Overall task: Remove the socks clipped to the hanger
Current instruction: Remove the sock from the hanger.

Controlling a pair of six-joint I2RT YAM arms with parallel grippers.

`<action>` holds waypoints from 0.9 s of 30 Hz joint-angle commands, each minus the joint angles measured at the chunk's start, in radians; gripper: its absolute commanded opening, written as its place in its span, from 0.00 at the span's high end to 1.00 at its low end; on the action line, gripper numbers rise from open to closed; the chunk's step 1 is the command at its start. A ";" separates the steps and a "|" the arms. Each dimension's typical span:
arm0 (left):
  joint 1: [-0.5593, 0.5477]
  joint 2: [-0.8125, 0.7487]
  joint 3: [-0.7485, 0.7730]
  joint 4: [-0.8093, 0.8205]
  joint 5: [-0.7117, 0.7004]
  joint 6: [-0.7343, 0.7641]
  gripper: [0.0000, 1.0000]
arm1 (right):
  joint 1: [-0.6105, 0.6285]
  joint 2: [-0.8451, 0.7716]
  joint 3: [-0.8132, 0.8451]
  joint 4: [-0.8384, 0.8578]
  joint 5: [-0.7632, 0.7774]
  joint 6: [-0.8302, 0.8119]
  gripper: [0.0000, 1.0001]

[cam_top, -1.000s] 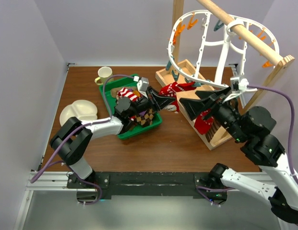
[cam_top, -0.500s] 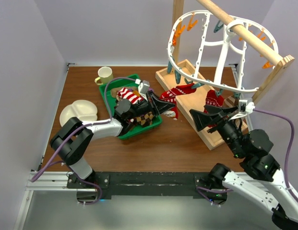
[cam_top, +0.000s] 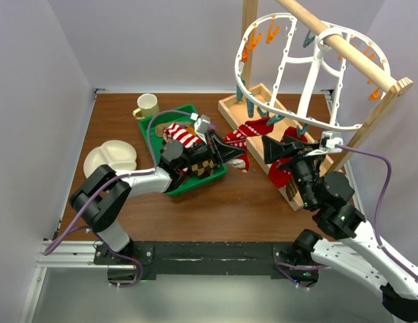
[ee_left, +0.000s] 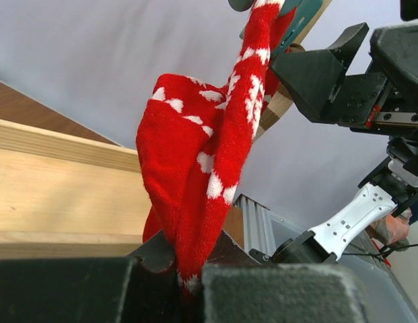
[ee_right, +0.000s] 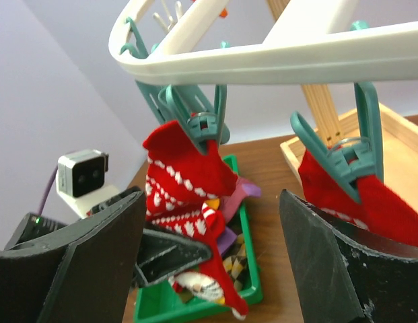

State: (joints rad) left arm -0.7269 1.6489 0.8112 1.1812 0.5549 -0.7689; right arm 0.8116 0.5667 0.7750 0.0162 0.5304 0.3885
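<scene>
The white oval hanger (cam_top: pixel 309 64) hangs from a wooden rail. A red sock with white marks (cam_top: pixel 244 132) hangs from a teal clip (ee_right: pixel 202 124) on its near rim. My left gripper (cam_top: pixel 225 152) is shut on this sock's lower end; in the left wrist view the sock (ee_left: pixel 202 148) runs down between the jaws of the gripper (ee_left: pixel 188 272). A second red sock (ee_right: pixel 370 202) hangs from the neighbouring teal clip. My right gripper (ee_right: pixel 212 259) is open and empty, just below and in front of both clipped socks (cam_top: pixel 289 148).
A green tray (cam_top: pixel 195 186) holds several loose socks, striped and argyle. A yellow mug (cam_top: pixel 147 105) and a white plate (cam_top: pixel 111 157) lie at the left. The wooden stand's base (cam_top: pixel 299 195) and rail (cam_top: pixel 343 44) are at the right.
My right gripper drew back toward me, then moved forward and left again under the hanger. My left gripper has kept its hold on the red sock and barely moved.
</scene>
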 commanded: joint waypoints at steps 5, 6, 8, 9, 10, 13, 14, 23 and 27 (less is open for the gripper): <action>0.001 -0.038 -0.012 0.046 0.027 -0.018 1.00 | 0.000 0.053 -0.011 0.234 0.097 -0.045 0.18; 0.001 -0.040 -0.012 0.046 0.027 -0.018 1.00 | 0.000 0.065 -0.008 0.249 0.103 -0.045 0.19; 0.001 -0.038 -0.015 0.049 0.028 -0.018 1.00 | 0.000 0.073 -0.006 0.266 0.112 -0.045 0.20; 0.001 -0.040 -0.015 0.049 0.030 -0.018 1.00 | 0.000 0.081 -0.008 0.287 0.115 -0.048 0.21; 0.001 -0.038 -0.015 0.049 0.030 -0.018 1.00 | 0.000 0.087 -0.008 0.298 0.120 -0.050 0.21; 0.001 -0.041 -0.015 0.051 0.031 -0.018 1.00 | 0.000 0.120 -0.002 0.330 0.120 -0.062 0.22; 0.001 -0.043 -0.015 0.051 0.033 -0.018 1.00 | 0.000 0.128 0.003 0.335 0.121 -0.063 0.23; 0.001 -0.041 -0.015 0.044 0.039 -0.018 1.00 | 0.000 0.160 0.015 0.393 0.145 -0.066 0.30; 0.001 -0.044 -0.015 0.043 0.040 -0.017 1.00 | 0.000 0.165 0.021 0.404 0.145 -0.073 0.32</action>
State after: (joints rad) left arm -0.7269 1.6485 0.8032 1.1870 0.5789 -0.7757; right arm 0.8116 0.7326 0.7631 0.3355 0.6384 0.3271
